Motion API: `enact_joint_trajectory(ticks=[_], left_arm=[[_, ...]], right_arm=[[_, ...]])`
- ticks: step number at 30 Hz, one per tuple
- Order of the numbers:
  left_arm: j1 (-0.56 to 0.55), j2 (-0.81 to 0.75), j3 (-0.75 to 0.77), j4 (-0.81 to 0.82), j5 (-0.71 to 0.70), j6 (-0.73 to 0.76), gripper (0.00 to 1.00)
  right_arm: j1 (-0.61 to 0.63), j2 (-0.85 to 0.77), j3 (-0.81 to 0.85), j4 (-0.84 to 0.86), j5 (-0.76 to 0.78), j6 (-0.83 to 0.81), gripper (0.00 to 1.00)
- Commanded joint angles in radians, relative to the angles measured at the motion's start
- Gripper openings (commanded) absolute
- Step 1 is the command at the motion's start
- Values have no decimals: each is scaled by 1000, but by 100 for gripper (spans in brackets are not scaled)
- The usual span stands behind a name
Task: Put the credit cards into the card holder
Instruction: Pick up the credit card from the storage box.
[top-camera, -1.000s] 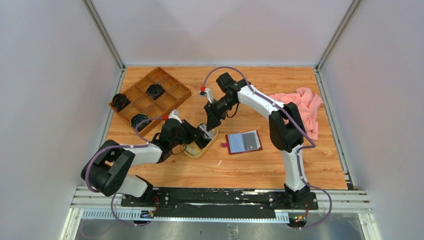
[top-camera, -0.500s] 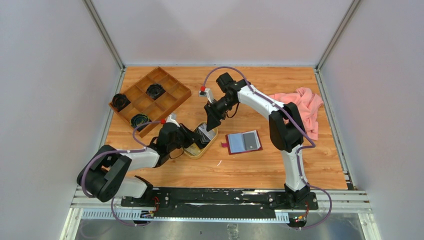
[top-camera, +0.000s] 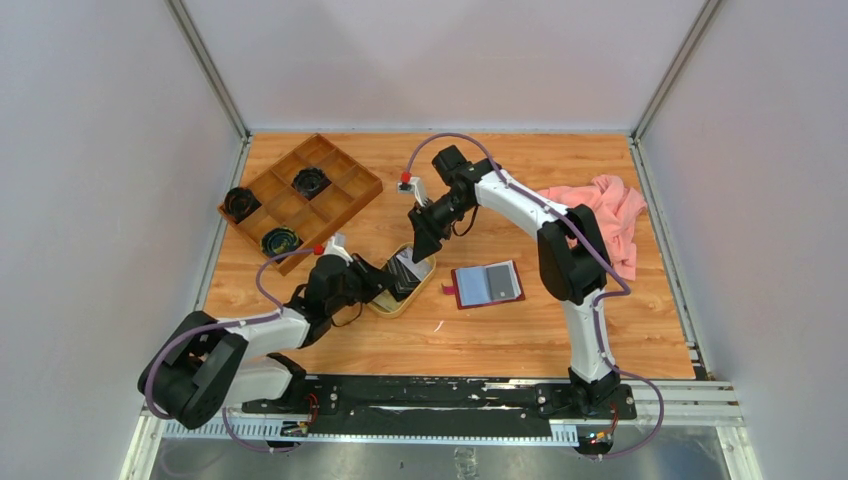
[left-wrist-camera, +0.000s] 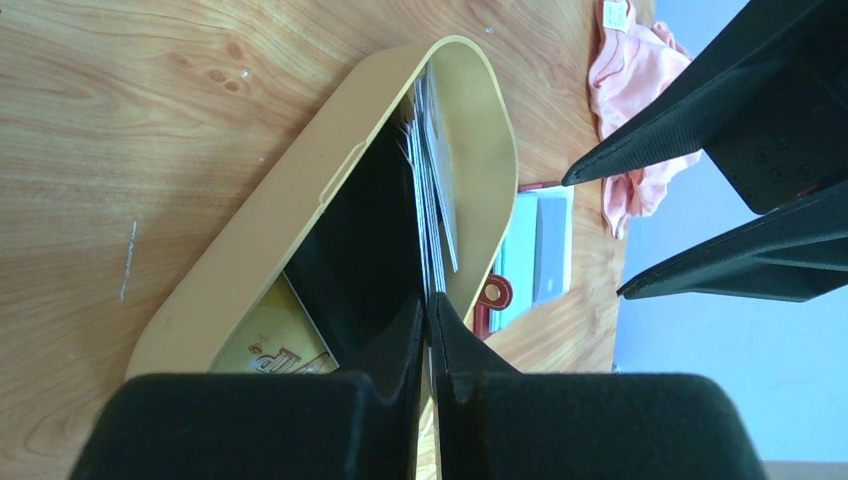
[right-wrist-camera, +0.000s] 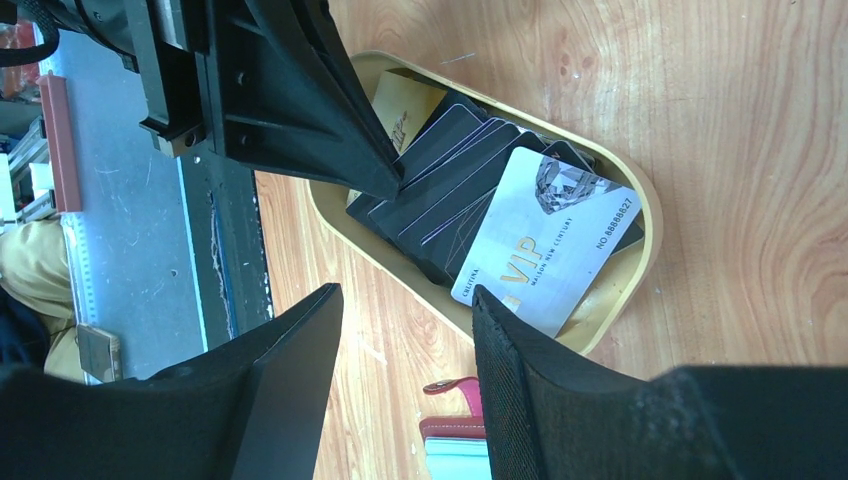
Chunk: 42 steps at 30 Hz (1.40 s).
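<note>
1. Left wrist view: clenched thin on the near edge of the dark credit cards (left-wrist-camera: 432, 200) with left gripper (left-wrist-camera: 428, 305). Edge grip likely chosen because flat cards give nothing else to nip.
2. Fanned and overlapping inside oval beige plastic tray (left-wrist-camera: 250, 260), white VIP card (right-wrist-camera: 545, 240) at the far end. Most visible cards in the tray.
3. Lying open flat on the table just right of the tray: card holder (top-camera: 487, 283), grey-blue inside up, seemingly ready for loading. Cannot tell if any card is inside.
4. Hovering released above the tray's far end: right gripper (right-wrist-camera: 405, 300), touching nothing, probably waiting to take over or steady.
5. Well apart at the back: compartmented wooden box (top-camera: 300, 200), pink cloth (top-camera: 605, 215).
</note>
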Motion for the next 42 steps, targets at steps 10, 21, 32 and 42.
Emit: enact_joint_trajectory(ticks=[10, 21, 32, 42], left_arm=[[16, -54, -37, -7, 38, 49, 4], [18, -72, -57, -6, 60, 67, 3], [17, -75, -59, -6, 64, 71, 3], [18, -99, -67, -6, 66, 72, 3]], right_arm=[[55, 56, -20, -4, -64, 12, 53], [102, 64, -53, 205, -103, 260, 16], [127, 144, 1, 262, -17, 357, 4], [148, 151, -11, 259, 107, 357, 3]])
